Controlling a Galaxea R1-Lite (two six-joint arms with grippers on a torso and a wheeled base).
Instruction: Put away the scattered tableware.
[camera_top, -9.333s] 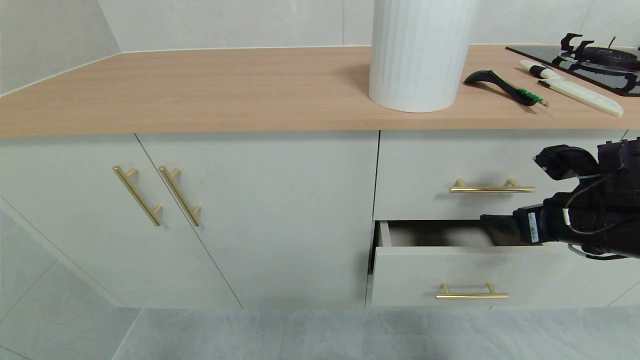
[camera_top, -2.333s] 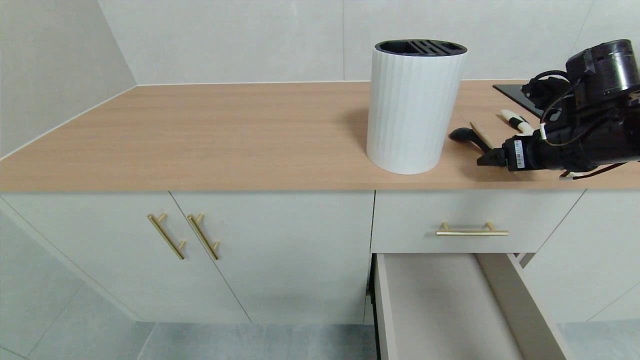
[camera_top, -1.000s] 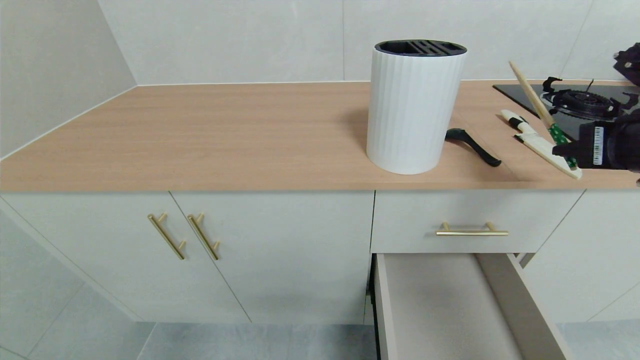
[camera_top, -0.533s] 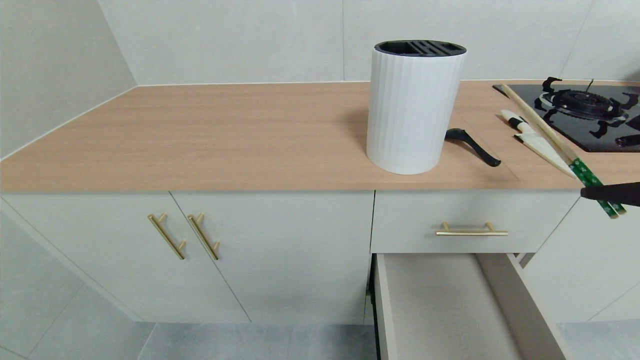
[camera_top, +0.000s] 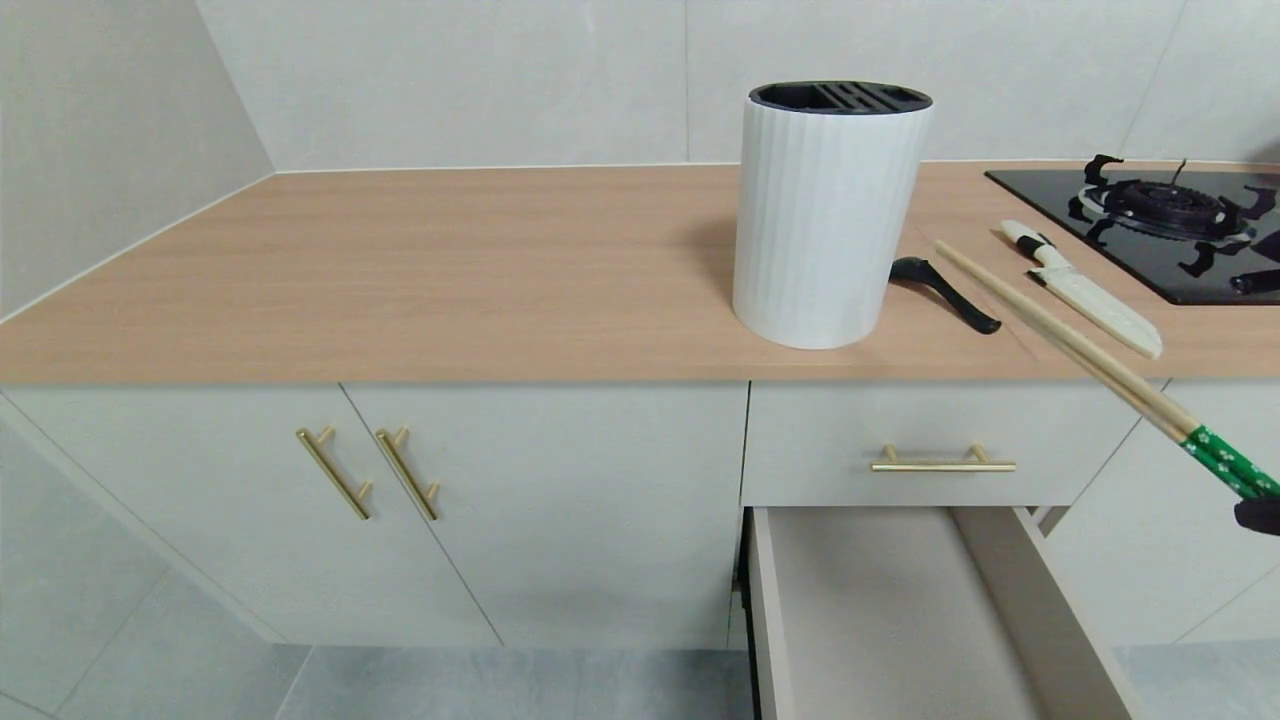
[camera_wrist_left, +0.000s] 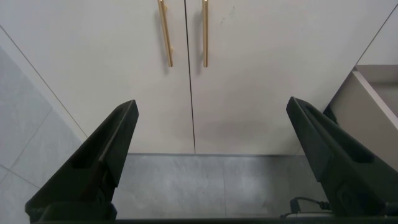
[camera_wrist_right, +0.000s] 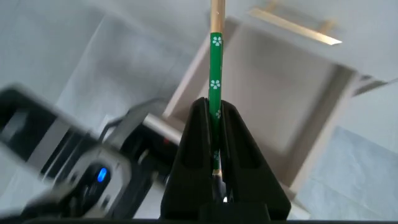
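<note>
A pair of wooden chopsticks (camera_top: 1090, 365) with green patterned ends slants in the air in front of the counter edge. My right gripper (camera_top: 1260, 514), at the far right, is shut on that green end (camera_wrist_right: 215, 74); in the right wrist view its fingers (camera_wrist_right: 202, 134) pinch the sticks over the open drawer (camera_wrist_right: 267, 106). A black spoon (camera_top: 945, 293) and a white knife (camera_top: 1085, 292) lie on the wooden counter (camera_top: 450, 270), right of the white ribbed utensil holder (camera_top: 828, 215). My left gripper (camera_wrist_left: 211, 162) hangs open and holds nothing, facing the lower cabinet doors (camera_wrist_left: 261, 81).
The lower drawer (camera_top: 880, 610) stands pulled out below the closed upper drawer (camera_top: 940, 445). A black gas stove (camera_top: 1165, 215) takes up the counter's far right. Two cabinet doors with gold handles (camera_top: 365, 472) are to the left.
My right gripper lifted the chopsticks off the counter, then carried them down and to the right, past the counter edge. The spoon and knife stay put.
</note>
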